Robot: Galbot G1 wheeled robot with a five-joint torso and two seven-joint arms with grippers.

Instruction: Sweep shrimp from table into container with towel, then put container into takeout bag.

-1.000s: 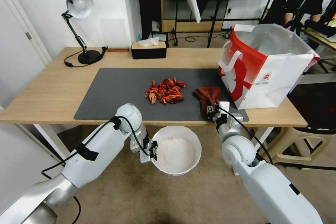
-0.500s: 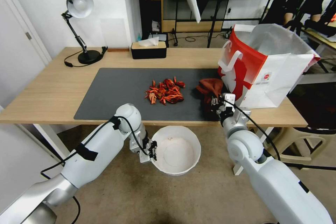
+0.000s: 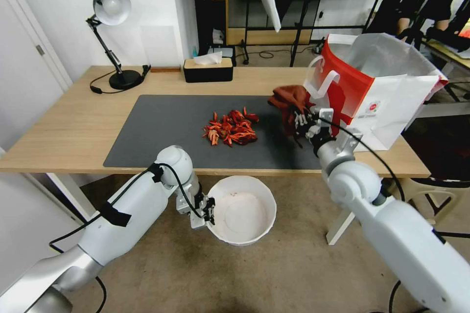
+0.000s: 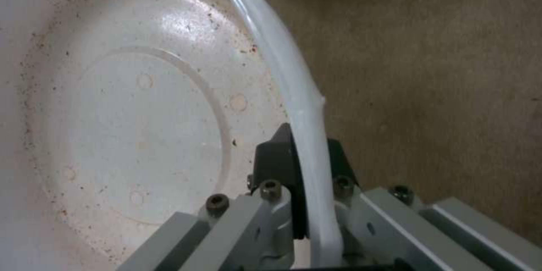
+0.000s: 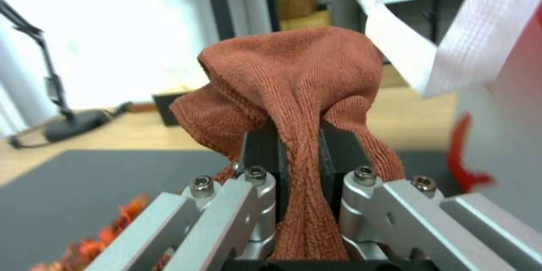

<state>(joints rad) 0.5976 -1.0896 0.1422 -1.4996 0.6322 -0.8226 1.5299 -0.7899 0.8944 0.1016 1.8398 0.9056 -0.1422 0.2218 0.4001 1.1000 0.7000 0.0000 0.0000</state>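
The right pincer (image 3: 302, 120) reaches over the worktop (image 3: 73, 127), clamping the towel (image 3: 290, 100) aloft; the left pincer (image 3: 209, 209), lowered below the worktop's edge, grips the container (image 3: 240, 211) rim.

Ribbed soft cloth towel (image 5: 294, 76), glossy speckled plastic container (image 4: 141, 106), matt wooden table (image 3: 73, 127).

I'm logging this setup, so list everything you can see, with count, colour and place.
shrimp: one heap, red-orange, middle of the mat
mat: one, dark grey, on the table
table: one, light wood
towel: one, rust-red, lifted beside the bag
container: one, white, below the table's front edge
takeout bag: one, red-and-white, table's right end
tissue box: one, black, back edge
lamp: one, black and silver, back left
left pincer: clamps the container's rim
right pincer: grips the towel
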